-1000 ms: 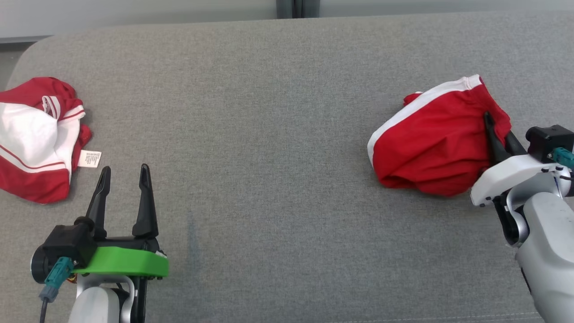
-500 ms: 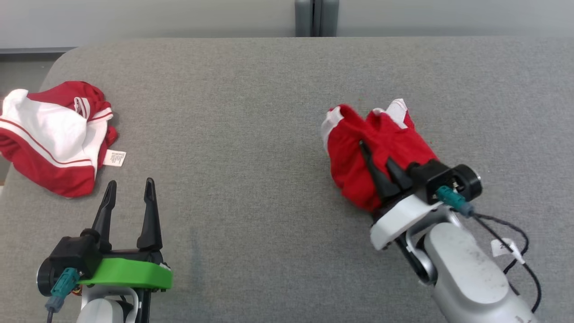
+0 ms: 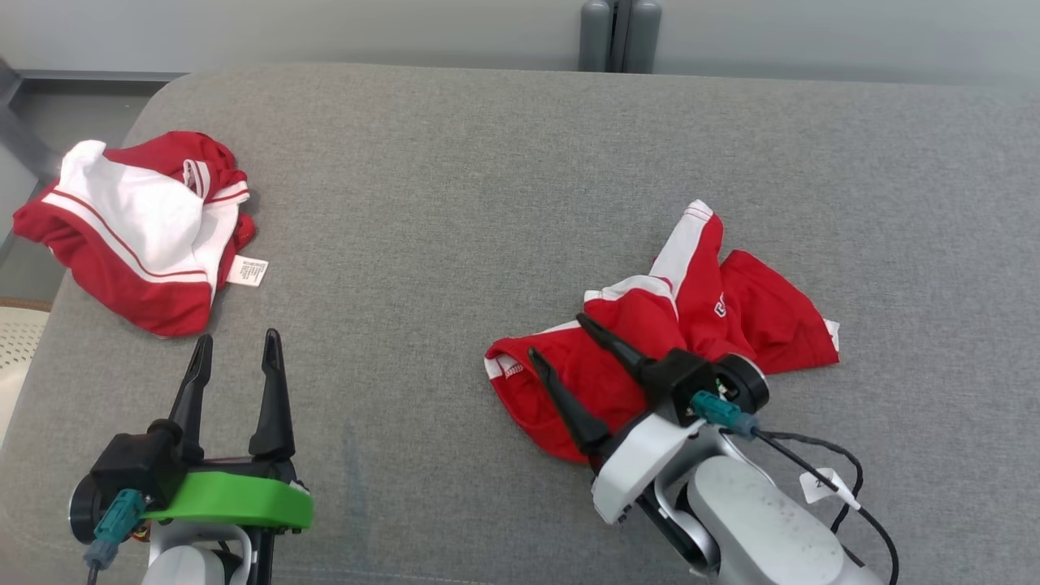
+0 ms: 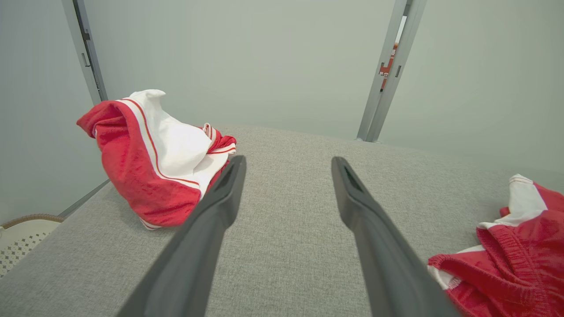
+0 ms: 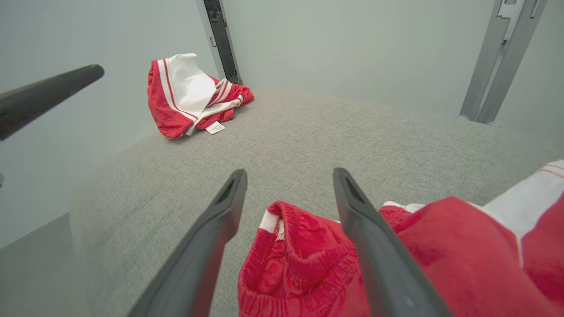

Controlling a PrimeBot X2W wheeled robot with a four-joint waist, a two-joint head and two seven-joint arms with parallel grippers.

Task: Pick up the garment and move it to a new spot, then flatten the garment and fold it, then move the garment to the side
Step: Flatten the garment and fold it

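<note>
**1. STATUS**
My right tool [image 3: 556, 335] has its fingers apart and is clamped on nothing. It sits low over the red shorts [image 3: 756, 317], which lie crumpled on the grey surface [image 3: 455, 162], right of ctr and near me. In the right wrist view the elastic waistband [image 5: 304, 246] bunches btwn the fingers, and one finger lies across the cloth. My left tool [image 3: 236, 335] is also apart and empty, at near left, well clear of the shorts.

**2. FAULTS TO EXPECT (my judgement)**
a. Snag: if I draw the right tool off carelessly, a finger may catch the waistband and drag the shorts off their spot.
b. Multi-layer grip: the legs lie folded over each other w/ a white side stripe twisted up. A pinch into the heap would take several layers, and flattening would then fail.
c. Wrong item: a second red-and-white garment [image 3: 138, 236] lies at far left, just beyond the left tool. A loose reach could take that one instead.
d. Lead: the right arm's cable [image 3: 812, 444] loops near the cloth, so it could poss. hook up on a sweep.

**3. MARKINGS**
- White care label [image 3: 247, 270] on the second garment: print present, too small to read.
- Small white mark [image 3: 719, 307] on the shorts: not legible.
- Cable tag [image 3: 821, 485]: not legible.
- No brand readable.
</note>
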